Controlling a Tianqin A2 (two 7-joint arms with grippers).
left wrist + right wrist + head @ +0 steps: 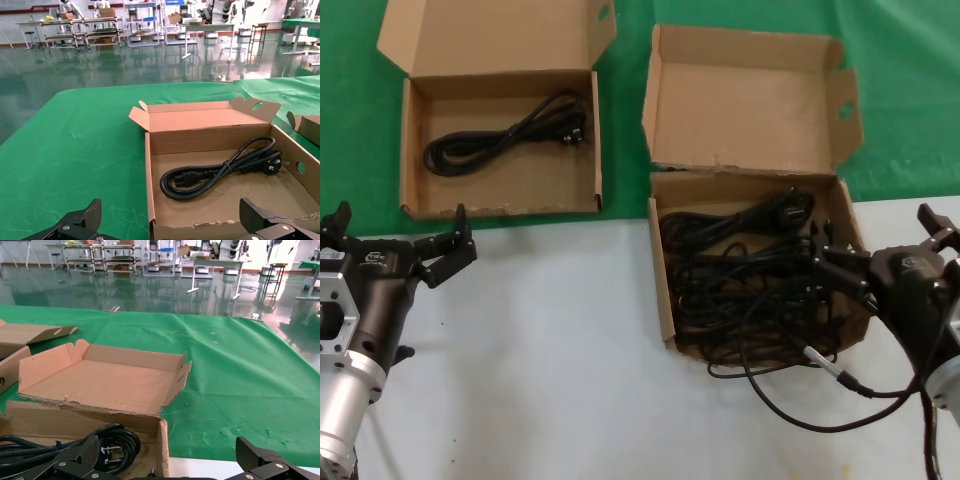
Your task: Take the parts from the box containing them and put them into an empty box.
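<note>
The squarish box point(665, 290), its side-flapped lid point(750, 90) standing open, holds a loose tangle of black cables point(750, 270). My right gripper point(873, 232) is open and straddles that box's right wall. In the right wrist view one finger is over a coiled cable with a plug point(107, 442), and the other is outside the wall, so the right gripper point(165, 460) holds nothing. The wider box point(500, 190) at back left holds one coiled cable point(505, 135). My left gripper point(400, 228) is open just in front of it. In its wrist view the left gripper point(170, 220) faces the wider box's front wall point(200, 227), with the cable point(220, 170) beyond.
Both boxes lie where the green cloth point(630, 60) meets the white table point(550, 340). A black lead with a silver connector point(825, 360) trails from the squarish box's front over the table toward my right arm. The wider box's lid point(45, 332) shows in the right wrist view.
</note>
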